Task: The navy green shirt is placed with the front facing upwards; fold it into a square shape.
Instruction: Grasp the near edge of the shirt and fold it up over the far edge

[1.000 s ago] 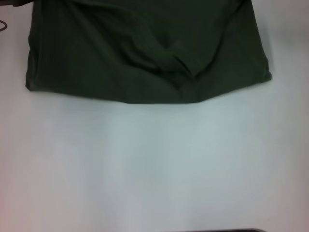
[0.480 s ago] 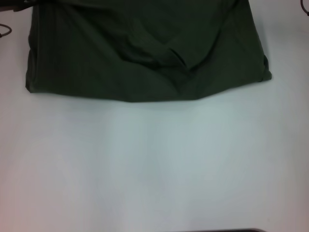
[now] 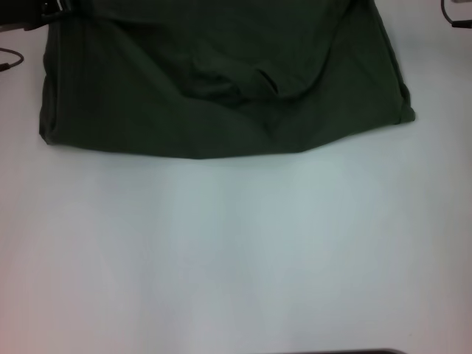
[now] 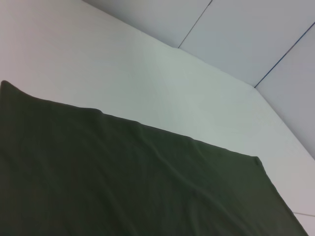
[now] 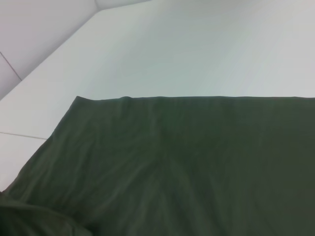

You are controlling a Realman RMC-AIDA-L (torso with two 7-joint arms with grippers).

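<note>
Navy green shirt (image 3: 221, 81), soft creased cloth, on smooth white table (image 3: 236, 251)

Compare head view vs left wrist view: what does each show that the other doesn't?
Head only: a raised fold bunched mid-shirt, a dark piece of the left arm over the shirt's far left corner, and a cable beside it. Left wrist only: the table's far edge and corner with pale panels beyond. Both: the navy green shirt, plain green with no lettering showing, lying on the white table.
</note>
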